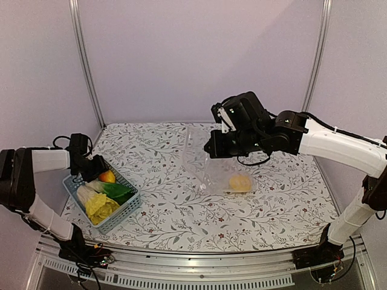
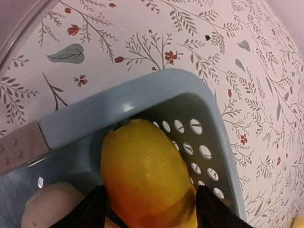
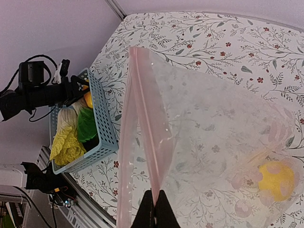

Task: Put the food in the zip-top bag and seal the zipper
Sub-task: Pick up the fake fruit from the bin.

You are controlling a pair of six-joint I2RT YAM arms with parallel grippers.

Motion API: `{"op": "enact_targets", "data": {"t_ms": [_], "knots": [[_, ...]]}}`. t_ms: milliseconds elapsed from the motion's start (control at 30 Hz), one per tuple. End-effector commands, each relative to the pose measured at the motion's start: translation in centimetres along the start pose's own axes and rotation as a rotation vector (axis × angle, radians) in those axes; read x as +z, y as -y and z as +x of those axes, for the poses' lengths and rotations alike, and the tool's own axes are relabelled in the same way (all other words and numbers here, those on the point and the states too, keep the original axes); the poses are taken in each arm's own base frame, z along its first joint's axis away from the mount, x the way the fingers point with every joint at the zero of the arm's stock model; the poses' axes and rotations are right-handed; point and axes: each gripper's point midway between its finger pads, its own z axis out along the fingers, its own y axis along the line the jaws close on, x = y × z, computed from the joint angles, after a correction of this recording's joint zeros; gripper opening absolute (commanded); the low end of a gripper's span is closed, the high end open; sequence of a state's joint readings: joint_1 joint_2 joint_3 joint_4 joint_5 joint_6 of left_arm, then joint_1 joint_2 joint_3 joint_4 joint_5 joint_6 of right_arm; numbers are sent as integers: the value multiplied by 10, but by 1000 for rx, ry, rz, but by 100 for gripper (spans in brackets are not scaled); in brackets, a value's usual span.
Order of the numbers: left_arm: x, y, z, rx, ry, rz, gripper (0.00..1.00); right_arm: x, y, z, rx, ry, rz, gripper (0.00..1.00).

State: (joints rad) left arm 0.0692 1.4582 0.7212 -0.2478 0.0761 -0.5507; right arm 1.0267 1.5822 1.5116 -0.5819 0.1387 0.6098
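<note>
Orange fruit [image 2: 147, 175], rigid, light and probably slippery, lies in the blue basket [image 2: 118, 107]'s twelve-o'clock corner, best gripped across its middle, where the left gripper [image 2: 152, 209] straddles it (clamping indiscernible); the right gripper [image 3: 155, 209] pinches the zip-top bag [image 3: 213, 133]'s rim.

— Where is the left arm?
— Folded low at the left, forearm reaching inward. The left gripper [image 1: 101, 172] points down, fingers [image 2: 92, 209] spread apart.
— And the right arm?
— Stretched in from the right and held high, wrist bent. The right gripper [image 1: 210, 147] faces left, fingers [image 3: 161, 213] pinched tight together.
</note>
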Motion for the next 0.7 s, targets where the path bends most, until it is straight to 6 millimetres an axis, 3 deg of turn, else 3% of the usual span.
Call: {"op": "enact_targets", "data": {"t_ms": [0,167,400,667], "knots": [[12,-6,18,7,-73,-26,65,-4,-2,-9,3,22,-15,0],[14,-9,21,3,-73,-35,65,-4,-2,-9,4,23,-13,0],[8,-11,18,6,-44,-45,56,-4,-1,-9,8,23,-11,0],[-18,-7,-1,-6,67,-30,53,-6,1,-9,11,26,-9,0]]}}
